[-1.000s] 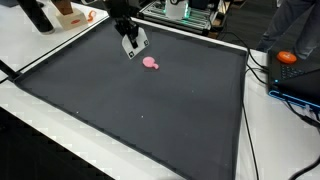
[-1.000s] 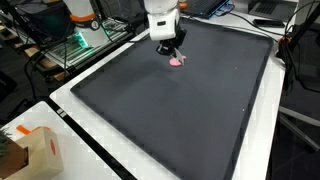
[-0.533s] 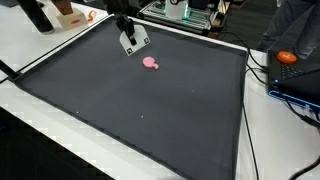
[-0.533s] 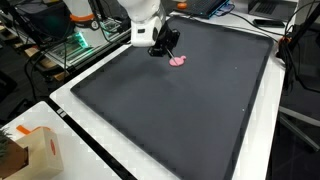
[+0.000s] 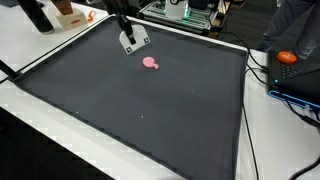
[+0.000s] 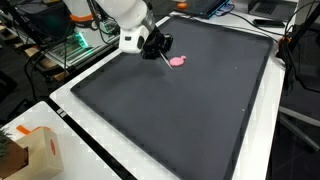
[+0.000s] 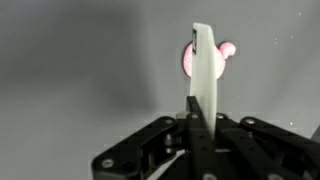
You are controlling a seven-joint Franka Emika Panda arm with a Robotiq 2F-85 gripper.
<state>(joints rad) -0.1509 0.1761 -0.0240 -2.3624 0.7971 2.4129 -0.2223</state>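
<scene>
1. The fingers (image 7: 203, 40) are pressing on a thin white plate, which is showing edge-on as one pale upright strip in the wrist view.
2. In an exterior view the fingers (image 5: 131, 43) are hanging over the far part of a black mat (image 5: 150, 120). From the opposite side the fingers (image 6: 160, 47) are tilting, with their tips pointing down and sideways.
3. Just beyond the fingertips a small pink piece (image 7: 228, 50) is lying flat on the mat, and the pale strip is partly hiding it in the wrist view.
4. In one exterior view the pink piece (image 5: 151, 62) (image 6: 180, 60) is lying near the fingers but apart from them, with bare mat between the two.
5. Behind the fingers the white arm (image 6: 125, 15) is reaching in over the mat's edge.
6. Around the fingers the mat is spreading wide over a white tabletop (image 5: 70, 135), whose pale border is showing along the mat's sides.
7. Well away from the fingers, past the mat's side edge, an orange object (image 5: 288, 57) is resting among dark cables (image 5: 262, 70).
8. Farthest from the fingers, a cardboard box (image 6: 35, 150) is sitting on a separate white table at the near corner.
</scene>
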